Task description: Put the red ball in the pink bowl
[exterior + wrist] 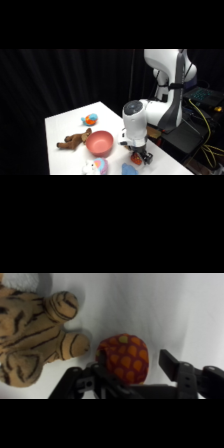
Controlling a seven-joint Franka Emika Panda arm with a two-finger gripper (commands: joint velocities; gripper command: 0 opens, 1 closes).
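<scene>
The red ball (124,358), a small red lump with orange spots, lies on the white table between my gripper's (131,366) fingers. The right finger (170,361) stands a little apart from it, with table showing in the gap, and the left finger is close against its other side. The gripper is open. In the side view the gripper (138,158) is low over the table's front right part, with the ball (135,159) at its tips. The pink bowl (100,143) stands upright and empty-looking to the left of the gripper, about a hand's width away.
A striped tiger plush (35,339) lies just left of the ball. A brown plush (74,141) touches the bowl's left side, and an orange-and-blue toy (90,119) sits behind. A white-and-pink toy (95,166) and a blue item (131,170) lie near the front edge.
</scene>
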